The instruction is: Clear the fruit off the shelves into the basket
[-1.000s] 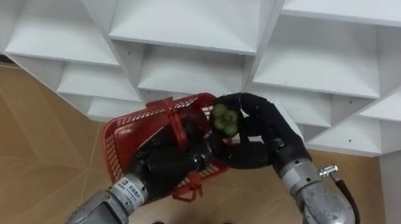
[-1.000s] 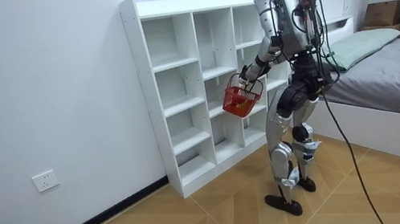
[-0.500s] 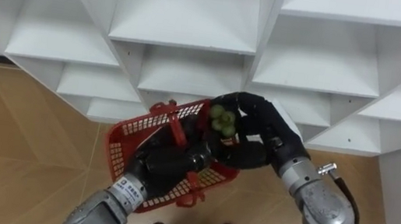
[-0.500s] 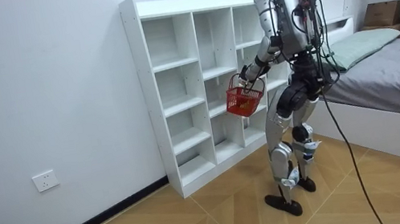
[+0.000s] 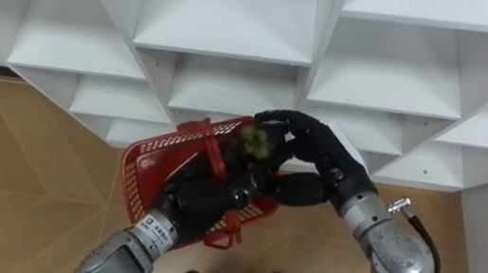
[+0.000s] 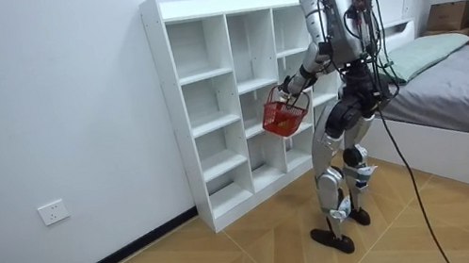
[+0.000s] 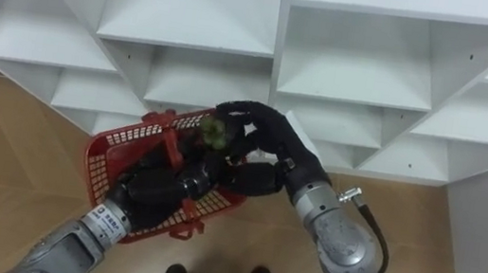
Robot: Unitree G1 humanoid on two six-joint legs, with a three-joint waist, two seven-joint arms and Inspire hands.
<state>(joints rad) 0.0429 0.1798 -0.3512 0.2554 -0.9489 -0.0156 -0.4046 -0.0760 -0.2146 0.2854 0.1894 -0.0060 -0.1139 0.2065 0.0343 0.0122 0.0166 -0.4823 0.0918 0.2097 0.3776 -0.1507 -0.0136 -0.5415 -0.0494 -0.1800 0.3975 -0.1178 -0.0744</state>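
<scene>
Grapes (image 5: 253,140) now further over basket (image 5: 137,167), in curled fingers (image 5: 283,120) of right hand (image 5: 314,158); left hand (image 5: 205,195) round handle (image 5: 214,154).

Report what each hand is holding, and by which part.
The left robot hand grips the red basket by its handle; the right robot hand holds green grapes over the basket.

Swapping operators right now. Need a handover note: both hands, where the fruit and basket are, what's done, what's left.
Left hand: shut on the red basket, holding it up in front of the white shelf unit.
Right hand: opening around the bunch of green fruit, held over the basket's far rim, not yet released.
Done: the fruit is off the shelf and at the basket.
Left: lower it in and finish opening the right hand. The shelf compartments in view look bare. The left hand hides the basket's inside, so I can't tell what else is collected.
</scene>
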